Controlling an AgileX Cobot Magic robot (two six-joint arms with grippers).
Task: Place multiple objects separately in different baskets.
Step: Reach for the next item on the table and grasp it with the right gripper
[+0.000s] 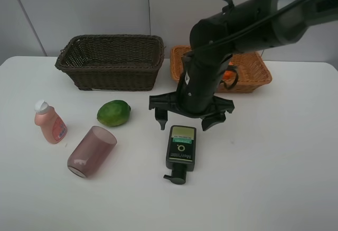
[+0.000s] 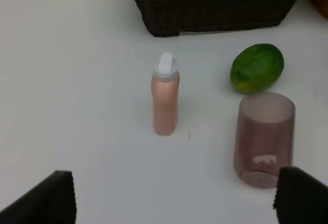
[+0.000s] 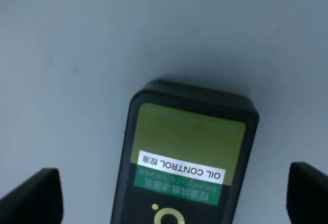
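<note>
A dark pump bottle [image 1: 181,146] [image 3: 184,167] with a green label lies flat on the white table. My right gripper [image 1: 187,120] [image 3: 169,196] hangs open just above its flat end, one finger on each side, touching nothing. To the left lie a green round fruit [image 1: 113,112] [image 2: 257,67], a pink white-capped bottle [image 1: 50,122] [image 2: 165,101] and a purple cup [image 1: 91,151] [image 2: 264,139] on its side. My left gripper [image 2: 177,203] is open and empty, short of the pink bottle. An orange [image 1: 228,75] shows in the tan basket [image 1: 253,70]. The dark basket [image 1: 111,62] [image 2: 215,3] looks empty.
Both baskets stand side by side at the back of the table, against the wall. My right arm [image 1: 248,25] reaches in from the upper right over the tan basket and hides part of it. Bare table [image 1: 274,162] lies to the right of the pump bottle.
</note>
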